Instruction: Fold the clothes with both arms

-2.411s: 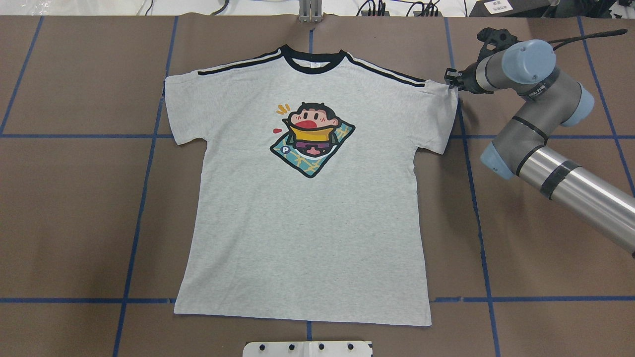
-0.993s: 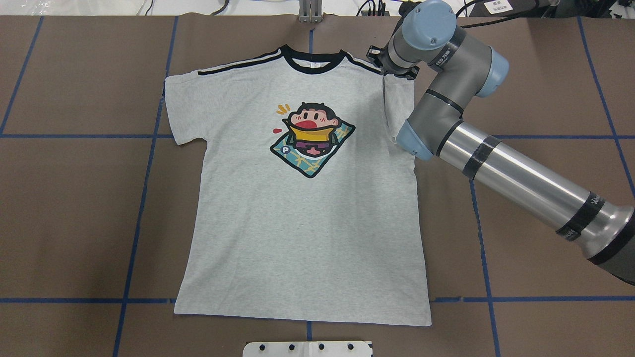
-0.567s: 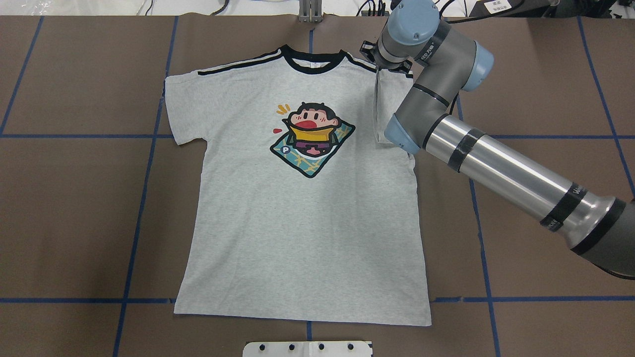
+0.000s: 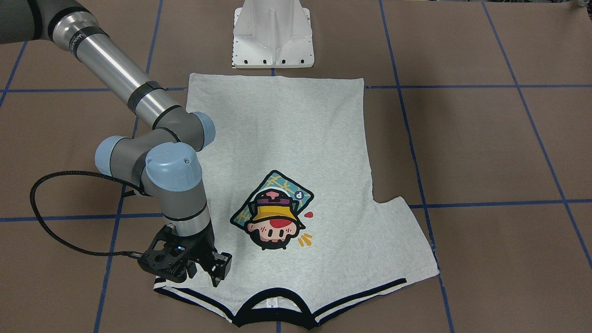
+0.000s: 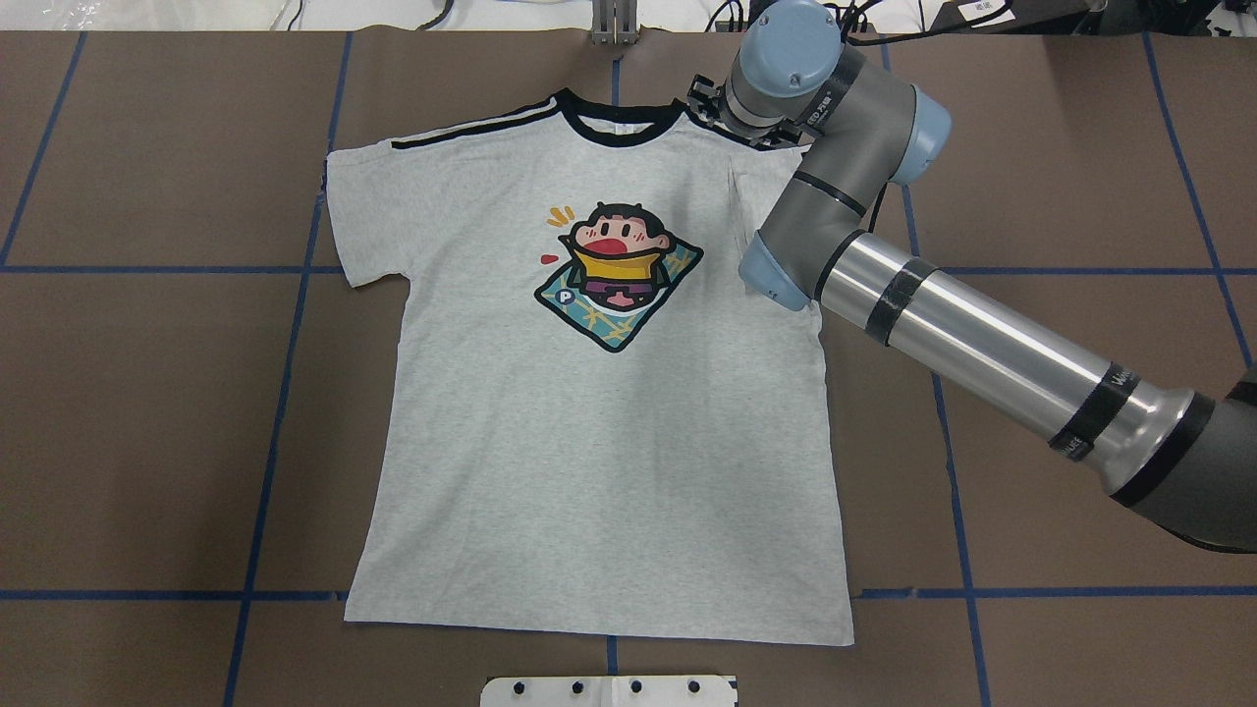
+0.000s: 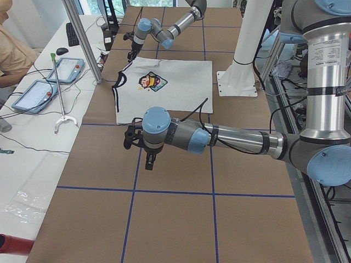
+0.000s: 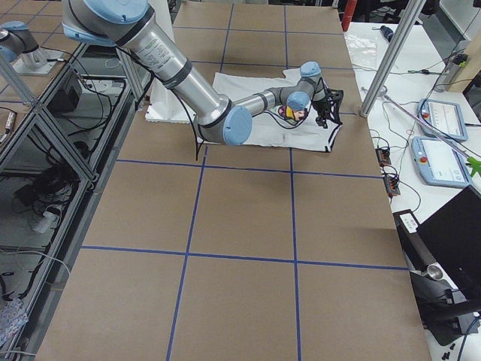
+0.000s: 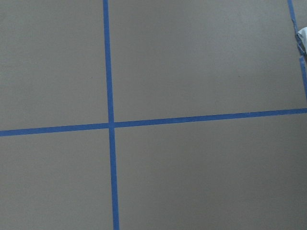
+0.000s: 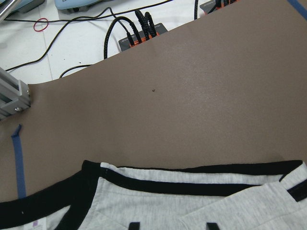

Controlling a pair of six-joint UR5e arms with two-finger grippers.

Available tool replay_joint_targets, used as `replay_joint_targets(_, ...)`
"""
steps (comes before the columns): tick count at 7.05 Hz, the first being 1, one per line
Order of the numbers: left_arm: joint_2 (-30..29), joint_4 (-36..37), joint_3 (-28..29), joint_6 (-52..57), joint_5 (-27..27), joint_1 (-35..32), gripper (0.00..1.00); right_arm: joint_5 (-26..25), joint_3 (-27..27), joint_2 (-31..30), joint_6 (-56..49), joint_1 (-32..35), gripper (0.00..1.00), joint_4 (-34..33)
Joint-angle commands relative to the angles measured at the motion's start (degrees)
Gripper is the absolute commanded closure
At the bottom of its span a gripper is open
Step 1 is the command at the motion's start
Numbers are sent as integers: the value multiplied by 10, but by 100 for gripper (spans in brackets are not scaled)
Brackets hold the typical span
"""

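**Right arm folds a sleeve inward on the shirt**

The worktop (image 5: pixel 147 412) is covered in brown paper crossed by blue tape lines (image 5: pixel 285 344). Flat on it, front up, lies the grey T-shirt (image 5: pixel 599 471), neck band toward the far edge from the robot and hem next to the white pedestal (image 4: pixel 273 34).

The right arm (image 5: pixel 982 344) reaches in across the shirt's shoulder. The left arm (image 6: pixel 230 139) hangs over bare paper well apart from the shirt.

The sleeve (image 5: pixel 751 211) on the robot's right is turned over onto the chest; the other sleeve (image 5: pixel 358 211) lies spread out.

The cartoon print (image 5: pixel 617 280) sits in the middle of the chest.

The right hand (image 4: pixel 210 275) is low over the striped shoulder beside the collar, its fingers parting above the folded sleeve's edge. Whether the left hand (image 6: pixel 140 150) is spread or pressed together, I cannot tell.
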Motion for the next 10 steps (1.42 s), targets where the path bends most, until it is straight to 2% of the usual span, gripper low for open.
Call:
replay_joint_targets(1,-54,-9,9,-15,-11,27,0,4,31,-7,1,1,0,9)
replay_joint_targets(2,-85,-12,8,-67,-11,58,0,4,71,-52,2,-5,0,41)
replay_joint_targets(3,-99,-45,11,-119,-10,91,0,7,111,-80,4,-6,0,74)
replay_joint_targets(4,-118,-90,16,-220,-3,111,0,24,152,-94,27,-6,0,69)
replay_joint_targets(5,-150,-122,43,-277,0,127,0,61,202,-132,51,-5,0,65)
replay_joint_targets(6,-187,-152,87,-299,15,142,0,62,253,-176,53,-4,0,68)
replay_joint_targets(8,-208,-281,185,-347,16,169,0,76,370,-257,53,-2,0,65)
replay_joint_targets(9,-233,-334,239,-362,28,194,0,85,409,-282,53,-1,0,60)
replay_joint_targets(10,-285,-353,306,-375,107,225,0,85,433,-300,53,0,0,59)
